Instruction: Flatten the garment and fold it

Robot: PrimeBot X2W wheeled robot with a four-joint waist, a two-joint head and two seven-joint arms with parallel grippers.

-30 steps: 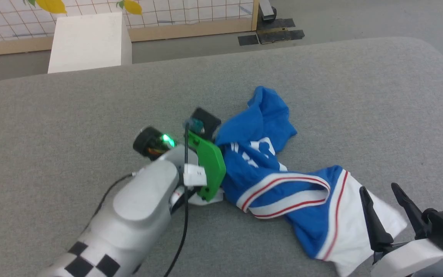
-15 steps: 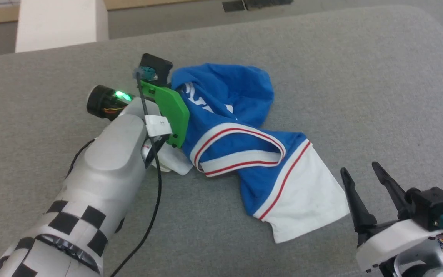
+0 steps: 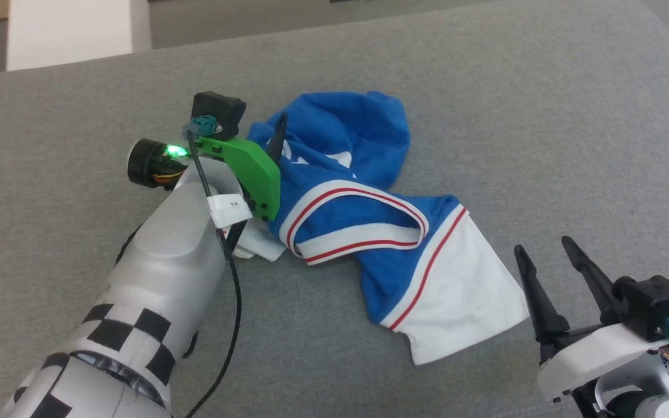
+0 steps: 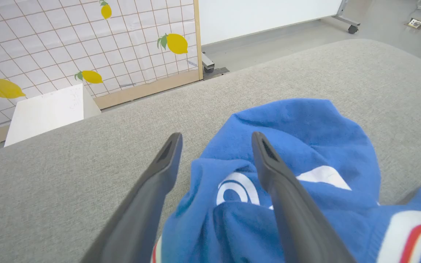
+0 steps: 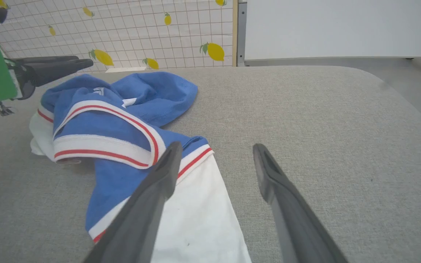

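Though bunched rather than flat, garment (image 3: 340, 125): on grey desk (image 3: 572, 116), a blue heap between the two pairs of fingers, nearer the left pair.
Left gripper (image 4: 216, 137): fingers spread wide, gripping nothing; blue fold lying between and under them.
Right gripper (image 3: 543, 244): fingers spread wide, empty; bare desk beyond their tips.
White sleeve (image 3: 468, 302): stretched toward right fingers, corner just beside the nearer one; touching or not, cannot tell.
Striped collar band (image 3: 358, 235): looped mid-heap, right of left fingers and back from their tips.
Head view: one dark left finger (image 3: 280, 133) rising past green bracket (image 3: 256, 174); whole sprawl from blue hump to sleeve.
Left wrist view: both fingers, ring-shaped white print (image 4: 236, 190) between them; beyond the tips, white box (image 4: 46, 113) and lemon-print panel (image 4: 86, 36).
Right wrist view: left fingers (image 5: 60, 67) side-on above far edge of heap; sleeve passing behind own left finger.
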